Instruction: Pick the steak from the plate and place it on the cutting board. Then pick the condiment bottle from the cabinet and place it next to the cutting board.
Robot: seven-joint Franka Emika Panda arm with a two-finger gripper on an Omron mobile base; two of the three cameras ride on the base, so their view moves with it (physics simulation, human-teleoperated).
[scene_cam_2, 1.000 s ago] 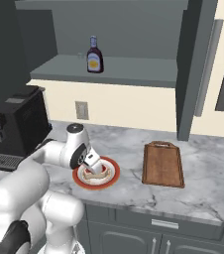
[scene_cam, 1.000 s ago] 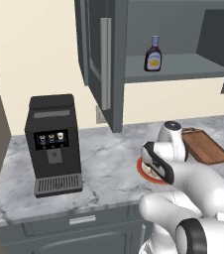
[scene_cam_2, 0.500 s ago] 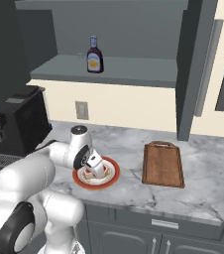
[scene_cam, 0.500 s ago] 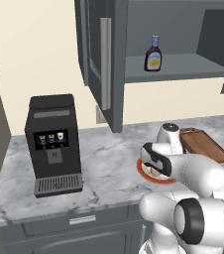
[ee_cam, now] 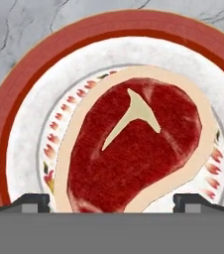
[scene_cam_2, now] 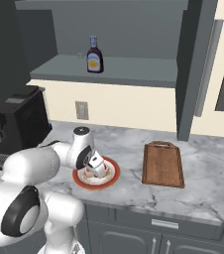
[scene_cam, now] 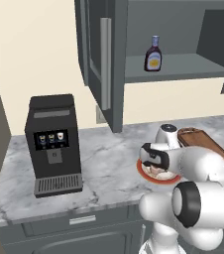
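**A:** Red meat with a pale fat rim is what we get up close: from the hand camera the steak (ee_cam: pixel 134 149) sits in the middle of the plate (ee_cam: pixel 25 84), with the two finger tips (ee_cam: pixel 32 202) set wide on either side of it at the bottom edge. So we're calling the gripper (ee_cam: pixel 111 203) spread, nothing pinched.

**B:** Agreed. The base cameras give us the rest of the room instead: the cutting board (scene_cam_2: pixel 162 163) lies just to the right of the plate (scene_cam_2: pixel 111 179) on the marble counter (scene_cam_2: pixel 208 183), and the condiment bottle (scene_cam_2: pixel 94 55) stands upright on the cabinet (scene_cam: pixel 114 59) shelf. We also see a black coffee machine (scene_cam: pixel 53 144) over on the left.

**A:** Compared with a second ago, we'd say the hand has dropped closer over the plate and the arm has swung forward. Bottle, board and plate haven't budged.

**B:** Right, and the steak lies straight below the claw, between the tips.
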